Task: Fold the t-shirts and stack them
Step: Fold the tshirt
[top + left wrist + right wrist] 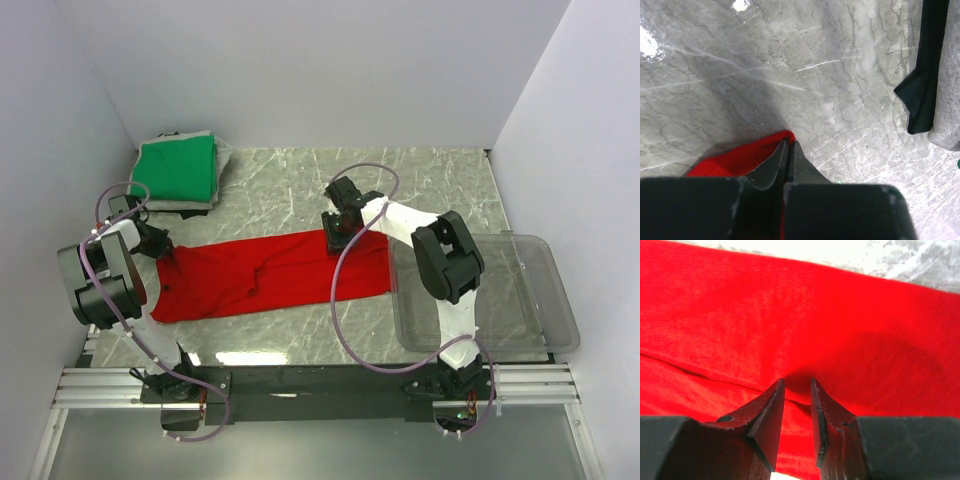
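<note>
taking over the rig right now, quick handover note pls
Left gripper: shut on the left end of the red t-shirt.
Right gripper: jaws apart, tips down on the red t-shirt near its far edge, toward the right end; no pinch visible.
Red t-shirt: lies as a long strip across the middle of the table, not yet folded small.
Green t-shirt: folded, at the far left corner on top of a grey cloth.
Done: green is folded.
Left: finish folding red, then stack it with green.
</note>
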{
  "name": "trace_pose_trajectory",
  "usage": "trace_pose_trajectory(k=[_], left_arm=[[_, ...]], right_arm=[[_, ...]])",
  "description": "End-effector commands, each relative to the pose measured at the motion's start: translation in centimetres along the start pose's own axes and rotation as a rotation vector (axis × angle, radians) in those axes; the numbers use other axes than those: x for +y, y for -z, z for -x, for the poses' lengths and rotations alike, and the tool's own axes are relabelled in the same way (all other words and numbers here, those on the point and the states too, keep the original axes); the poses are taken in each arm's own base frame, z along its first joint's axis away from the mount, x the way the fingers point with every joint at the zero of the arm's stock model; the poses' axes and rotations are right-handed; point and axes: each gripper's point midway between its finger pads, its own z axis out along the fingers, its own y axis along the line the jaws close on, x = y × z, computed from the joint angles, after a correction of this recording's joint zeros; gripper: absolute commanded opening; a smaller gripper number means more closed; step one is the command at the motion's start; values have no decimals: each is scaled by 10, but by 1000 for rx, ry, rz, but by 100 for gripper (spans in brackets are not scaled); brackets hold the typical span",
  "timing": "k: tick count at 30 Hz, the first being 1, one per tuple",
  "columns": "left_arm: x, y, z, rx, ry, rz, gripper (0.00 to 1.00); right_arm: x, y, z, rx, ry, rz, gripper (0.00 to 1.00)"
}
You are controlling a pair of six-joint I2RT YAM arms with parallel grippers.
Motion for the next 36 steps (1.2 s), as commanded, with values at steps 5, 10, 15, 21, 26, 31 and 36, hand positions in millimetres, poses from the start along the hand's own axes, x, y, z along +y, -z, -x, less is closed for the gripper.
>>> trace_pose_trajectory(k=[5,10,15,21,26,31,36], left_arm=[[10,7,19,-56,-7,47,0],[21,15,30,-96,17,68,0],[25,15,31,-94,17,76,0],[28,17,34,-100,14,92,1],[16,30,43,-123,2,57,20],[-10,61,59,-174,-17,-20,48],[-24,100,67,-229,-23,-71,61]], right_arm=[[-13,-1,3,16,-44,-58,34],[-22,-5,-3,45,-55,-99,34],[-22,-9,-7,64,-59,-100,34],[-23,-10,-7,72,-57,-102,34],[-18,-5,-1,61,-42,-82,34],[2,4,15,35,2,13,35],[13,15,31,-1,32,49,35]])
